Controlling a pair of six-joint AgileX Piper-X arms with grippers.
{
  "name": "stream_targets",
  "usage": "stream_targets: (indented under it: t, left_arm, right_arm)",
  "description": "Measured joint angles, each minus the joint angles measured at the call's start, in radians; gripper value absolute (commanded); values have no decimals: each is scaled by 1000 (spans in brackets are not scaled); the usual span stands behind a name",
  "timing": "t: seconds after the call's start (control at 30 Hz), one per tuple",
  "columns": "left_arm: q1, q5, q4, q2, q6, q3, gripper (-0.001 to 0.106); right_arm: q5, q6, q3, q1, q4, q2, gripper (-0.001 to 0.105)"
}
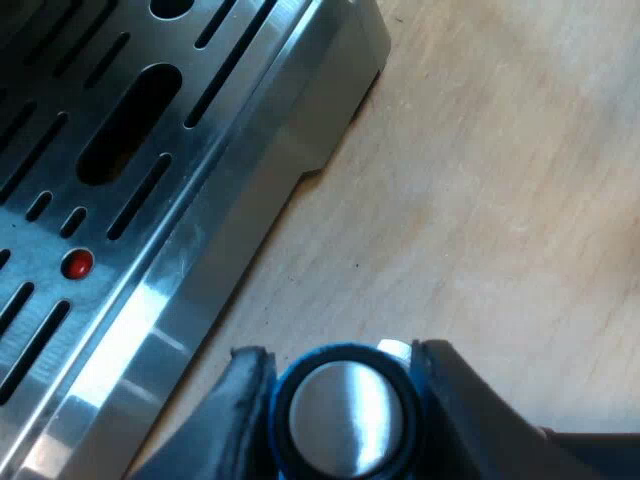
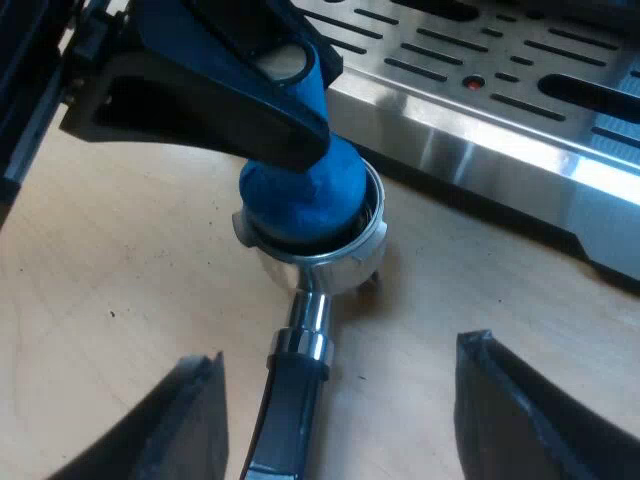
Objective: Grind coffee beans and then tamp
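My left gripper [image 1: 340,405] is shut on the blue tamper [image 1: 345,415], whose round metal face shows between the two black fingers. In the right wrist view the blue tamper [image 2: 300,195] sits pressed into the basket of the metal holder [image 2: 345,262], with the left gripper [image 2: 230,90] clamped on its upper part. The holder rests on the wooden table [image 2: 100,300], and its dark handle [image 2: 295,390] points toward my right gripper [image 2: 340,430]. That gripper is open, its fingers spread wide on either side of the handle without touching it.
The espresso machine's slotted steel drip tray [image 1: 150,150] with a small red dot [image 1: 77,264] lies close beside the tamper. The same drip tray [image 2: 480,110] runs just beyond the holder. Bare wooden table [image 1: 480,200] stretches away from the tray's edge.
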Motion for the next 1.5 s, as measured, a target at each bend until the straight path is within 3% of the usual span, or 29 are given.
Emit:
stream_targets:
  t: [1.5]
  left_arm:
    - [2,70,-106,29,7,77,7]
  right_arm:
    - [0,0,0,0,0,0,52]
